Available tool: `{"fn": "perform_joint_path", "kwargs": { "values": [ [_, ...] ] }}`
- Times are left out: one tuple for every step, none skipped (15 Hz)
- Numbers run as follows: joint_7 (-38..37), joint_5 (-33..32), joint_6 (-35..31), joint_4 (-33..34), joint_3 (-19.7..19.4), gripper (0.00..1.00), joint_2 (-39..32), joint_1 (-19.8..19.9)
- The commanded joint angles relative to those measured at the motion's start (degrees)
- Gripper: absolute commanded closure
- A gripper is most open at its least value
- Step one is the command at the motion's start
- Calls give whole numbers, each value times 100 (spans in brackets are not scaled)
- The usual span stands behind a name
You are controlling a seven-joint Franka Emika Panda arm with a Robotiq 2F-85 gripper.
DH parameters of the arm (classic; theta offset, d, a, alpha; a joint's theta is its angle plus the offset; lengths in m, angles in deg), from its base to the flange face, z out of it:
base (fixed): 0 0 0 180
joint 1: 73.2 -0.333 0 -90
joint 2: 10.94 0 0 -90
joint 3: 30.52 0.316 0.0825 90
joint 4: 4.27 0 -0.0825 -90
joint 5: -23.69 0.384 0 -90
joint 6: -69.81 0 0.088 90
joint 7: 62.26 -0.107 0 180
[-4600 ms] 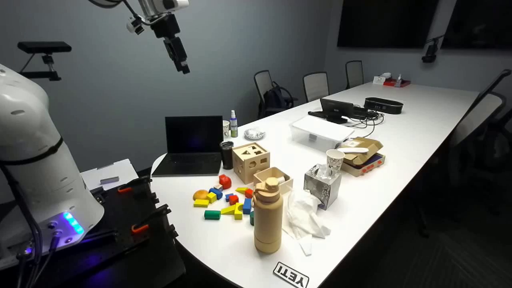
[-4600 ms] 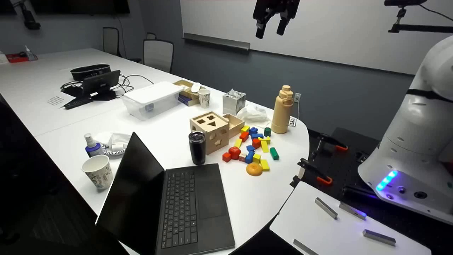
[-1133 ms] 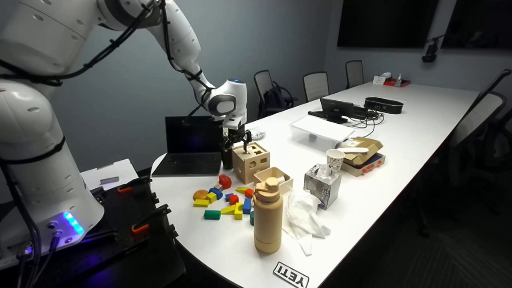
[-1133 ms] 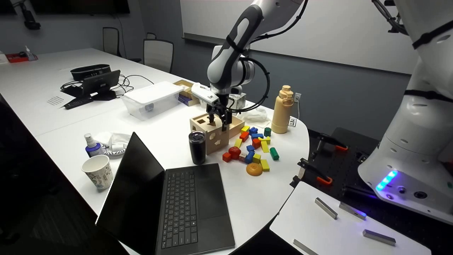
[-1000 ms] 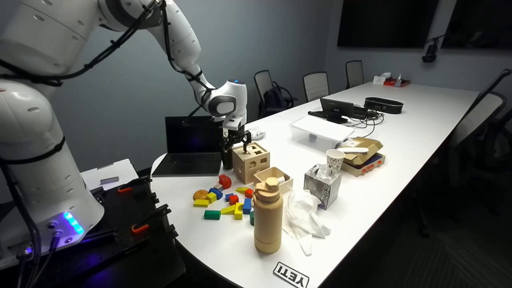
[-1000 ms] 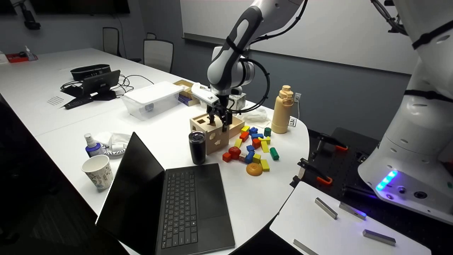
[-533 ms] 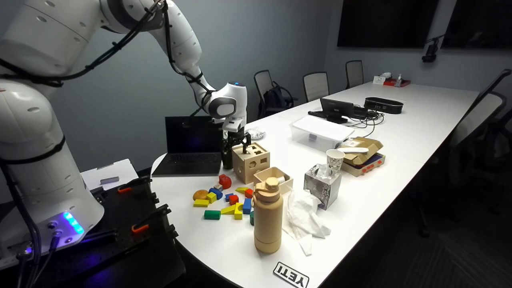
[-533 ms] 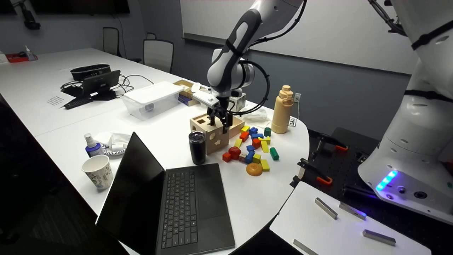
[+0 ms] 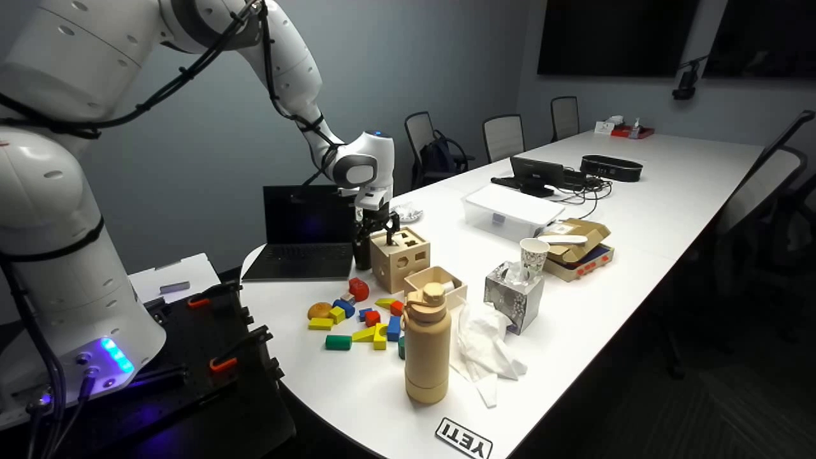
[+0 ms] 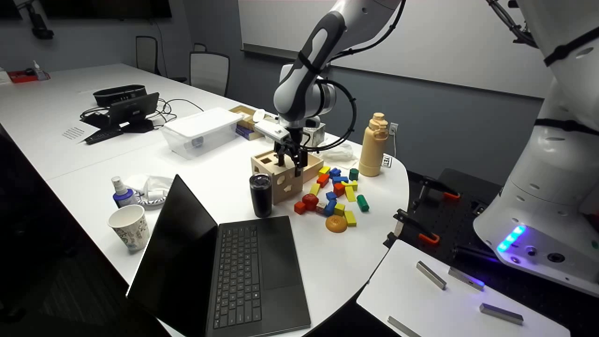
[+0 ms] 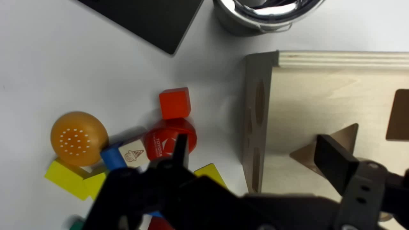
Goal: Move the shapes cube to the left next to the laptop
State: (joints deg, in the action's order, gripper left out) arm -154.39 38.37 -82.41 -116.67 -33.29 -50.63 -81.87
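Note:
The shapes cube, light wood with shape-cut holes, stands upright on the table in both exterior views [image 9: 401,262] [image 10: 283,191] and fills the right of the wrist view [image 11: 297,99]. The black laptop [image 9: 299,261] [image 10: 262,267] stands open beside it, with a black tumbler between them; its corner shows in the wrist view [image 11: 159,22]. My gripper [image 10: 289,166] points down at the cube's top. In the wrist view it [image 11: 252,140] is open, its fingers astride one cube wall. One finger is over the triangular hole, the other outside the wall. Whether a finger touches the cube, I cannot tell.
The black tumbler [image 10: 261,195] stands close to the cube and laptop. Several colourful blocks [image 9: 373,319] lie in front of the cube. An open wooden tray [image 9: 440,284] sits beside it. A tan bottle [image 9: 427,350], a tissue box [image 9: 513,299] and a clear bin [image 9: 503,213] stand around.
Since the oldest frames, my open gripper has come down from high above the table to the cube's top. In the last second it sinks slightly, then holds still. The cube and laptop have not moved.

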Motion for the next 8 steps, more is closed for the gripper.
{"fn": "perform_joint_path", "kwargs": {
  "values": [
    [-49, 121, 278, 14, 76, 0, 46, 48],
    [-50, 121, 288, 5, 75, 0, 53, 48],
    [-61, 116, 296, -5, 67, 0, 61, 39],
    [-63, 115, 303, -19, 68, 0, 69, 36],
    [-53, 120, 313, -29, 76, 0, 76, 43],
    [-51, 122, 325, -40, 79, 0, 85, 43],
    [-47, 123, 334, -48, 82, 0, 89, 45],
    [-27, 137, 343, -61, 103, 0, 97, 58]
  ]
}}
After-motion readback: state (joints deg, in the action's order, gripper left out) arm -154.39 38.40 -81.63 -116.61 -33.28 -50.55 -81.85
